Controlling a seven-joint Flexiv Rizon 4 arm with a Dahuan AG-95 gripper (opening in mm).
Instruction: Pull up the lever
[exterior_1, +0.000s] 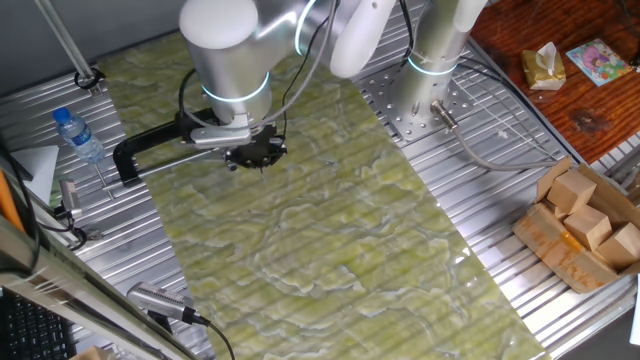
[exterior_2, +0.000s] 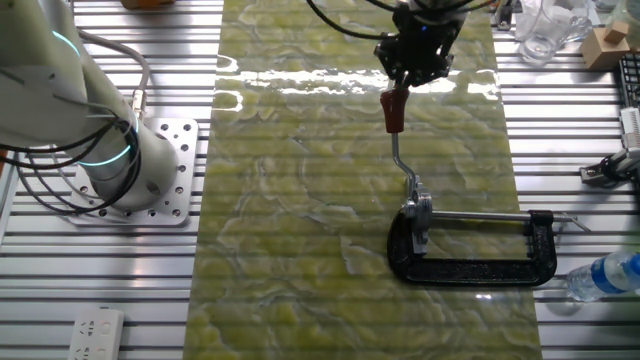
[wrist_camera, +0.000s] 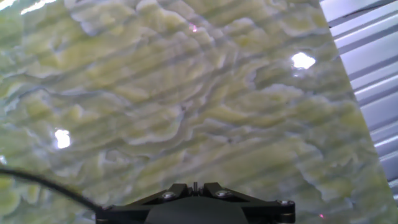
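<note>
The lever (exterior_2: 401, 158) is a thin silver rod with a red-brown cap (exterior_2: 395, 108). It is jointed to a small metal base (exterior_2: 418, 216) on the black C-clamp (exterior_2: 470, 266). My gripper (exterior_2: 405, 84) is right at the cap's far end and its jaws look closed on the cap's tip. In the one fixed view the gripper (exterior_1: 262, 165) hangs low over the mat and the arm hides the lever. In the hand view only the gripper's dark lower edge (wrist_camera: 194, 186) shows, with its two knuckles close together, and the lever is out of sight.
A green marbled mat (exterior_2: 300, 200) covers the table's middle. The clamp's long screw rod (exterior_2: 490, 215) points right. A water bottle (exterior_2: 605, 274) lies by the clamp. The arm's base (exterior_2: 150, 170) stands on the left. Wooden blocks in a box (exterior_1: 585, 225) are at the far side.
</note>
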